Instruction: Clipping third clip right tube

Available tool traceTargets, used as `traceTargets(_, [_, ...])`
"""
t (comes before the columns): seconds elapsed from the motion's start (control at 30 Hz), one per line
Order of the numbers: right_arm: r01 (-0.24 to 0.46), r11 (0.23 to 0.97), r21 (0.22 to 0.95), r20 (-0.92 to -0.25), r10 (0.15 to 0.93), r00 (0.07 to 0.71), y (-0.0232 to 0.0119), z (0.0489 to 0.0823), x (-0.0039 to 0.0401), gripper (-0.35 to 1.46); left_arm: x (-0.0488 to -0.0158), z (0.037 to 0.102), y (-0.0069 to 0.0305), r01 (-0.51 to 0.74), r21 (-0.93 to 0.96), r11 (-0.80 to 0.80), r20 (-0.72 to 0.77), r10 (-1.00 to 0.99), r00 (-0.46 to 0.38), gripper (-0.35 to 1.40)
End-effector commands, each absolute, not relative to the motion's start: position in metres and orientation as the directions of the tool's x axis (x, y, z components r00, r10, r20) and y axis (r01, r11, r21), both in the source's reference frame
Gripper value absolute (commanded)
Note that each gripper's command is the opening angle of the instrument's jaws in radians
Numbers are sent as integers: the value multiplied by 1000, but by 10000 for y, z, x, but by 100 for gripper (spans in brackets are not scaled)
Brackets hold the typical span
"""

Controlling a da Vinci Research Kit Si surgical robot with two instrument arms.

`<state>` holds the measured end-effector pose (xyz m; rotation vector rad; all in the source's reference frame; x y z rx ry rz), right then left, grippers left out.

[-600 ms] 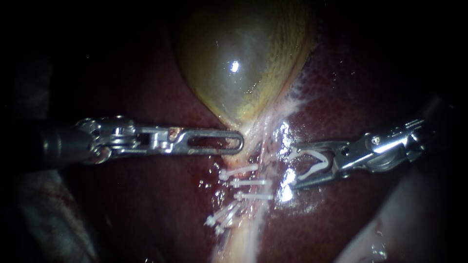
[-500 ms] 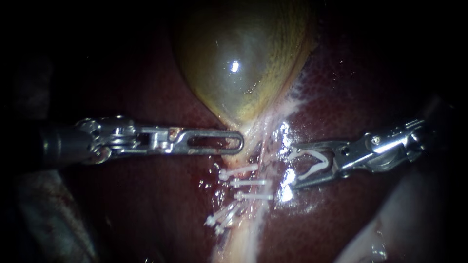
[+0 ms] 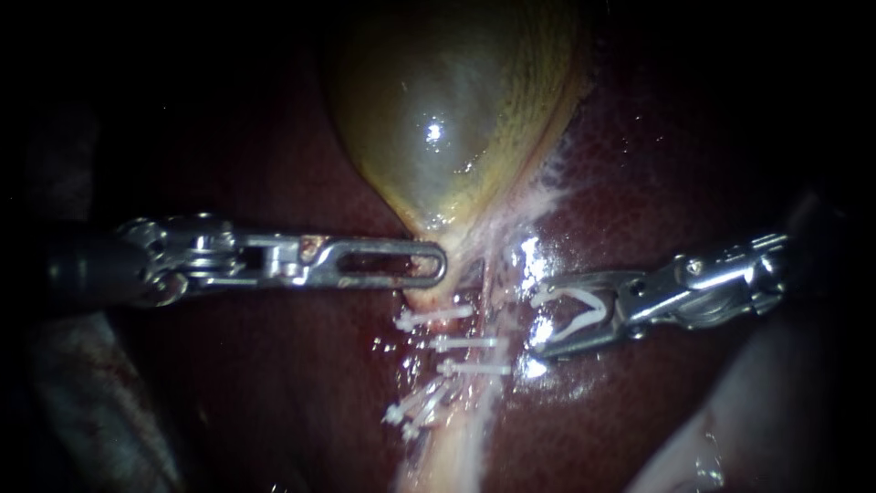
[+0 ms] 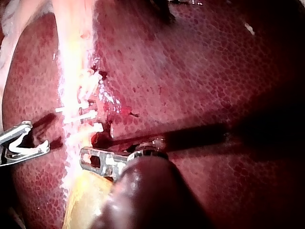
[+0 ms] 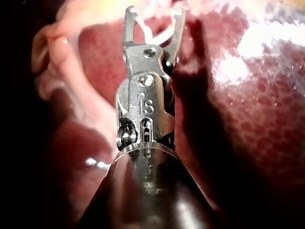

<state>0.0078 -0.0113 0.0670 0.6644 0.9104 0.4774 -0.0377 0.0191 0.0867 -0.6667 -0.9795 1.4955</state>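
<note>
The yellow-green gallbladder (image 3: 447, 119) tapers down to a pale strand of tubes (image 3: 488, 274) running over the dark red liver (image 3: 657, 146). I cannot tell the right tube from the left here. Three white clips (image 3: 467, 343) cross the strand, with more clips (image 3: 415, 411) lower down. My left instrument (image 3: 436, 267) has slotted jaws shut on the gallbladder's narrow lower end (image 4: 81, 191). My right instrument (image 3: 537, 321) holds an open white clip (image 3: 575, 310) between spread jaws, just right of the strand and level with the upper clips. The same clip (image 5: 157, 29) shows in the right wrist view.
Wet glare lies on the liver (image 3: 529, 251) beside the right instrument's upper jaw. Pale tissue (image 3: 693, 456) sits at the lower right corner. In the left wrist view the right instrument (image 4: 24, 143) lies across the strand from the left instrument (image 4: 95, 160).
My left instrument has drawn to the left, pulling the gallbladder's lower end and the top clip with it. My right instrument has edged left toward the strand.
</note>
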Motion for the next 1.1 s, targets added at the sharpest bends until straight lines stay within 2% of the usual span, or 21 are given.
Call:
traceTargets(0.03, [-110,694,711,-549,646,531,-113,671,80,56,-376,865,191,-498,-867,21,122,978,-171,-35])
traceTargets(0.17, [-148,645,749,-498,696,517,-112,674,86,56,-374,857,188,-506,-862,19,126,976,-178,-35])
traceTargets(0.33, [-165,628,761,-479,715,510,-109,680,97,56,-375,844,183,-509,-860,19,129,975,-182,-35])
traceTargets(0.63, [-174,627,760,-477,718,506,-104,693,117,56,-371,824,178,-511,-859,21,135,973,-187,-35])
traceTargets(1.1, [-178,625,760,-476,721,503,-102,708,122,56,-368,812,177,-510,-860,23,138,972,-189,-35])
